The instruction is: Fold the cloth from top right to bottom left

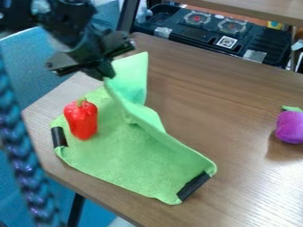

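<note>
The cloth (130, 164) is green, the pepper (83, 122) red. The vegetable (290, 127) at right is purple, the wood-grained table (228, 106) brown.

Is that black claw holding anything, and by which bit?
Yes: the gripper holds the cloth by its raised upper edge, near the top corner.

The cloth (124, 159) looked soft and matt. The pepper (82, 119) was glossy (like plastic), the table (213, 106) smooth wood.

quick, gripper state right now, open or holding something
Gripper: closed, holding the green cloth by its lifted upper part, above the table.
</note>
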`<state>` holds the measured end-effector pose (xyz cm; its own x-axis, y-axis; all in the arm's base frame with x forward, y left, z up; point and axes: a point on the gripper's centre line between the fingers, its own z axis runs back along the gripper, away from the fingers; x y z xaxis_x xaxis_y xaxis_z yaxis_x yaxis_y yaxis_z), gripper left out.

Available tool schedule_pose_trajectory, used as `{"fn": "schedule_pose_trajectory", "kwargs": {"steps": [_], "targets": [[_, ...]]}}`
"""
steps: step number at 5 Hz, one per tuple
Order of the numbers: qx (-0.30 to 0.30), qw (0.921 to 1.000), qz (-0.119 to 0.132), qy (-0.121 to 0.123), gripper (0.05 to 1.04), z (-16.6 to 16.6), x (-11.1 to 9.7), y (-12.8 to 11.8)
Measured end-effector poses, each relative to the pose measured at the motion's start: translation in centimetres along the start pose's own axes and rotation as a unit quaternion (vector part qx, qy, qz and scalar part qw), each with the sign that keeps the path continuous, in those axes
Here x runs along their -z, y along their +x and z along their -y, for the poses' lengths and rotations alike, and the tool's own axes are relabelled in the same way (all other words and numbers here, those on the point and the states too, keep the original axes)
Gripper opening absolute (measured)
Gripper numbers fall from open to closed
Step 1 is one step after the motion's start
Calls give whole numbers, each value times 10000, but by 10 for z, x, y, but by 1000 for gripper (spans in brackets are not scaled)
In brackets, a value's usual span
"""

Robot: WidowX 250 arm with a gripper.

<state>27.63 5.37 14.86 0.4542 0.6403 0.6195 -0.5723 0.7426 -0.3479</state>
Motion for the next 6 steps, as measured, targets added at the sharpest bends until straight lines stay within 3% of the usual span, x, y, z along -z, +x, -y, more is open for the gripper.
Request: {"fn": "schedule_pose_trajectory", "kwargs": {"steps": [4,5,6], "targets": [[-295,9991,-30,287,56,-71,-11,7],[-333,9980,-46,526,79,-89,-11,2],[-426,9948,47,919,233,-103,-11,0]]}}
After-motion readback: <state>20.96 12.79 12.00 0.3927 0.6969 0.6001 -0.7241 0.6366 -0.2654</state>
